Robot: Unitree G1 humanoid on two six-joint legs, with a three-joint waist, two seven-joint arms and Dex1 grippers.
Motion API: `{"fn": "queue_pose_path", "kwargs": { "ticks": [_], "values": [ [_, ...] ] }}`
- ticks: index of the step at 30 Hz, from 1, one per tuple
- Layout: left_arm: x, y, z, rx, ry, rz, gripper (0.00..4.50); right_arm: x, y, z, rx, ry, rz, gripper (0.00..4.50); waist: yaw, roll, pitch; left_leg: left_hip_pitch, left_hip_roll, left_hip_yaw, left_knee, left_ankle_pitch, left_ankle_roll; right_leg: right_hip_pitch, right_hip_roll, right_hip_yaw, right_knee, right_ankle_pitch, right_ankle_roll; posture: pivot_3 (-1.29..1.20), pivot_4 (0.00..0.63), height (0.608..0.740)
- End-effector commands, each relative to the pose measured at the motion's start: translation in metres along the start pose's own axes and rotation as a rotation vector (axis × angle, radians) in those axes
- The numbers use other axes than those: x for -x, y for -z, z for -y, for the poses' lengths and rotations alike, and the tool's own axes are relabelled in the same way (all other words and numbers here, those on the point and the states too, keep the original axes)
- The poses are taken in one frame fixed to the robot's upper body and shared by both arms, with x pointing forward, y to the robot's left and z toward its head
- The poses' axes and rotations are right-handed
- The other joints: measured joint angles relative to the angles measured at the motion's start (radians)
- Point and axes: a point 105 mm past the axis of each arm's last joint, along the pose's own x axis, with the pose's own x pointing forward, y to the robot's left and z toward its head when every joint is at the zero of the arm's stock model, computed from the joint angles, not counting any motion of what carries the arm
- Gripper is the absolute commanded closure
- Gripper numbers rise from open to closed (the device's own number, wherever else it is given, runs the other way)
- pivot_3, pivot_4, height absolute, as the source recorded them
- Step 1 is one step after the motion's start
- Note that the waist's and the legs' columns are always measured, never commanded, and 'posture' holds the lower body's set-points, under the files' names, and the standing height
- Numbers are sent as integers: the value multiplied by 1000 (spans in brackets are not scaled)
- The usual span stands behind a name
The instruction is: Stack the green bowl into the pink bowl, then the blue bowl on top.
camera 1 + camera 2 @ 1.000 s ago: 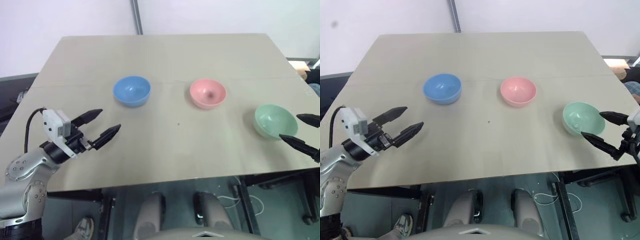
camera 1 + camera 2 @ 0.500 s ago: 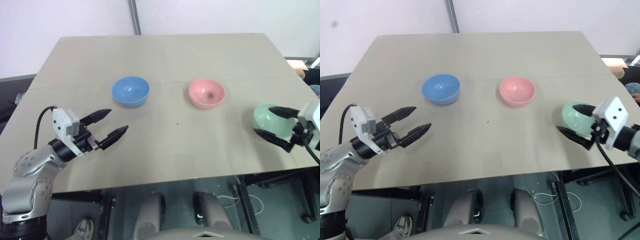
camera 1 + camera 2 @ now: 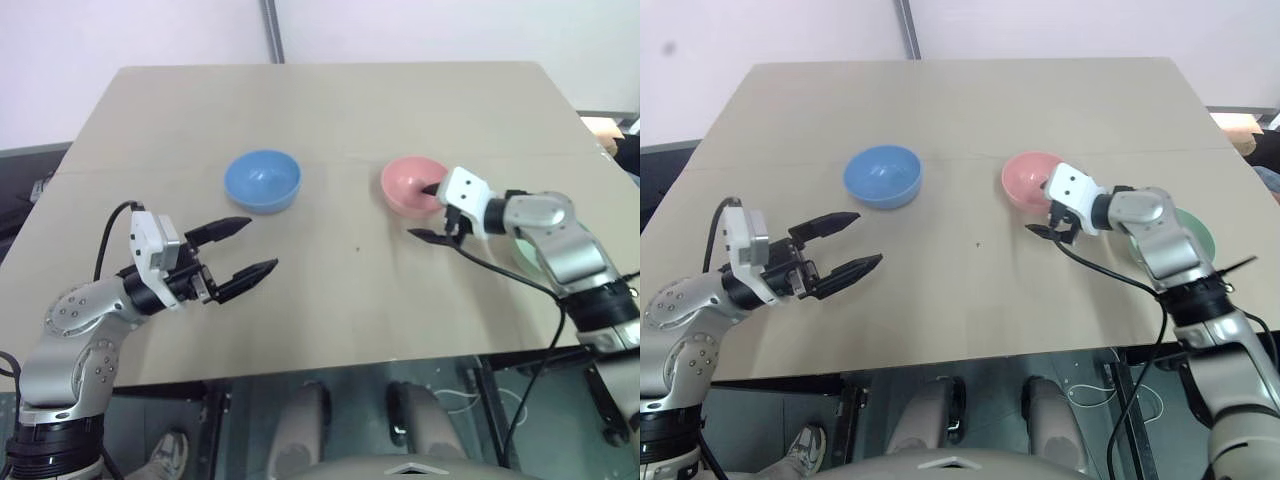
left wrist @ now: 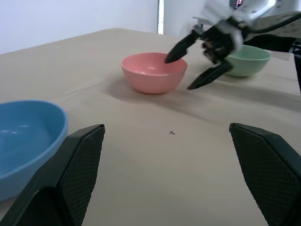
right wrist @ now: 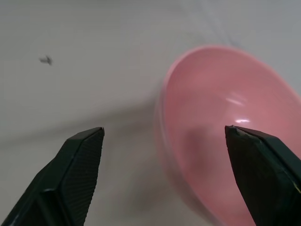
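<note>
A: Right gripper (image 3: pixel 428 211) spread, straddling the pink bowl's (image 3: pixel 408 186) near rim; left gripper (image 3: pixel 242 248) spread, empty.
B: Bowls: smooth, matching. Blue bowl (image 3: pixel 262 181) left, green bowl (image 4: pixel 244 60) right, all upright on the surface (image 3: pixel 330 110).

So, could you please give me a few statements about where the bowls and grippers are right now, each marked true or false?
1. The right gripper straddles the pink bowl's rim, jaws open. True.
2. The green bowl sits inside the pink bowl. False: it stands apart on the table, behind the right arm.
3. The left gripper holds the blue bowl. False: it is open and empty, short of that bowl.
4. The pink bowl is empty. True.
</note>
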Motion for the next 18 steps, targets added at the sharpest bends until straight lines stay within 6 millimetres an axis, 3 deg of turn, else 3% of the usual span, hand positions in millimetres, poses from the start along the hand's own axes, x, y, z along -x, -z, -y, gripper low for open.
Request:
{"fn": "queue_pose_path", "kwargs": {
  "ticks": [1,5,7,10,14,18],
  "values": [
    [5,-15,10,-25,42,27,0,-1,6,8,77,-26,-43,1327,1,0,0,0,0,0,0,0,0,0,0,0,0,0,0,0,150,740],
    [10,-15,12,-15,19,35,0,-3,1,13,123,-26,-33,3490,-3,0,0,2,0,0,0,0,0,0,0,0,2,0,0,0,150,740],
    [11,-14,13,-10,7,37,0,-5,-7,13,174,-17,-3,4353,-6,0,0,3,1,0,0,0,0,0,0,0,3,0,0,0,150,740],
    [14,-11,11,12,-28,46,0,-9,-36,0,261,-43,122,4440,-7,1,0,4,2,0,1,0,0,1,1,0,4,0,0,0,150,740],
    [20,-1,5,27,-68,27,0,-9,-82,-54,299,-191,290,4440,-4,1,0,3,4,-1,0,0,0,0,3,0,4,0,0,0,150,740],
    [19,2,2,30,-71,21,0,-11,-88,-92,368,-275,264,4440,2,1,0,3,4,-1,0,0,0,0,3,-1,4,0,0,0,150,740]
  ]
}}
